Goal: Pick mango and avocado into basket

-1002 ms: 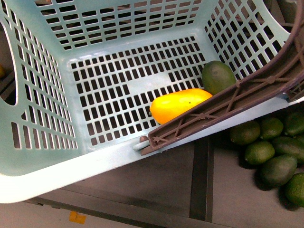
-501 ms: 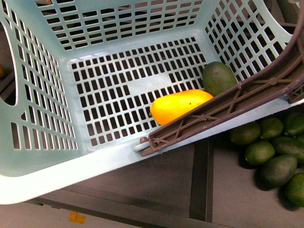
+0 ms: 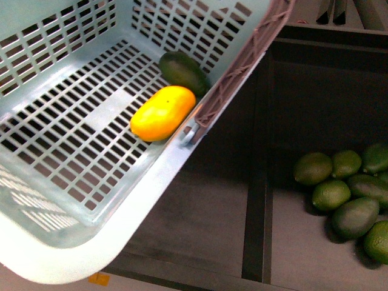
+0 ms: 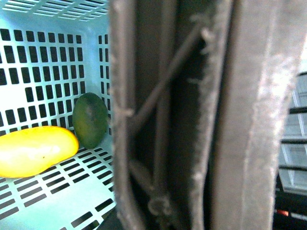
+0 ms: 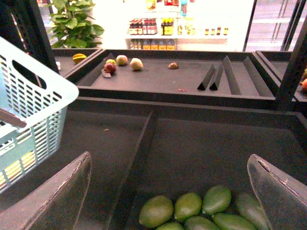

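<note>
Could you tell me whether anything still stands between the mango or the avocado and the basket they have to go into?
Nothing visible does. The mango and the avocado both already lie on the slotted floor of the basket, touching each other near the brown handle. The other green fruits lie outside, on the dark shelf.

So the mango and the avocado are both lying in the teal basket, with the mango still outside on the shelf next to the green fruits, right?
Not quite. The mango lies inside the basket, beside the avocado, as the front view shows. The shelf holds only the green fruits.
</note>
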